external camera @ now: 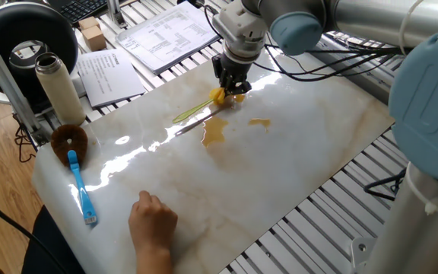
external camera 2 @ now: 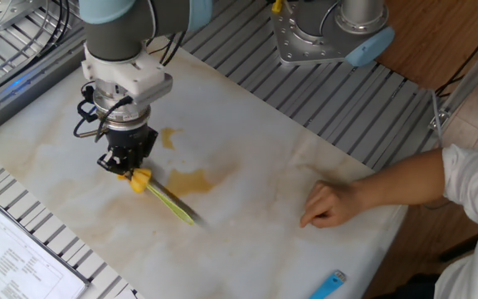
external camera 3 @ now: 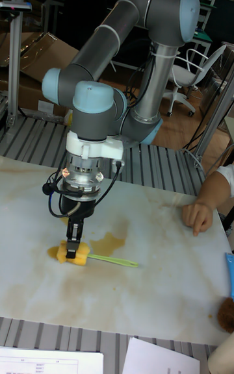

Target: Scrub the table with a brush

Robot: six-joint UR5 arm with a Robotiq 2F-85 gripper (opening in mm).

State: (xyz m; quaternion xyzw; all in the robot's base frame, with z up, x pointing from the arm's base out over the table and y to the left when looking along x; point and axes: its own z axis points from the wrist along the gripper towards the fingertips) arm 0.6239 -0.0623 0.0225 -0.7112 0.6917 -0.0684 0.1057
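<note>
The table (external camera: 295, 183) is a white marble-look slab with orange-brown stains (external camera: 214, 133) near its middle. The brush (external camera: 218, 97) lies low on it, yellow head at the gripper and thin yellow-green handle (external camera: 188, 114) trailing toward the near-left. My gripper (external camera: 231, 88) points straight down and is shut on the brush's head. In the other fixed view the gripper (external camera 2: 124, 164) holds the brush head (external camera 2: 141, 179) just left of the larger stain (external camera 2: 191, 180). The tall fixed view shows the gripper (external camera 3: 75, 243) pressing the head (external camera 3: 70, 253) onto the table (external camera 3: 149, 296).
A person's hand (external camera: 152, 221) rests on the slab's near edge, also the hand (external camera 2: 329, 204). A blue-handled brush (external camera: 80, 183) with a round brown head lies at the left end. A beige bottle (external camera: 58, 87) and papers (external camera: 162, 34) stand beyond the slab on grey slats.
</note>
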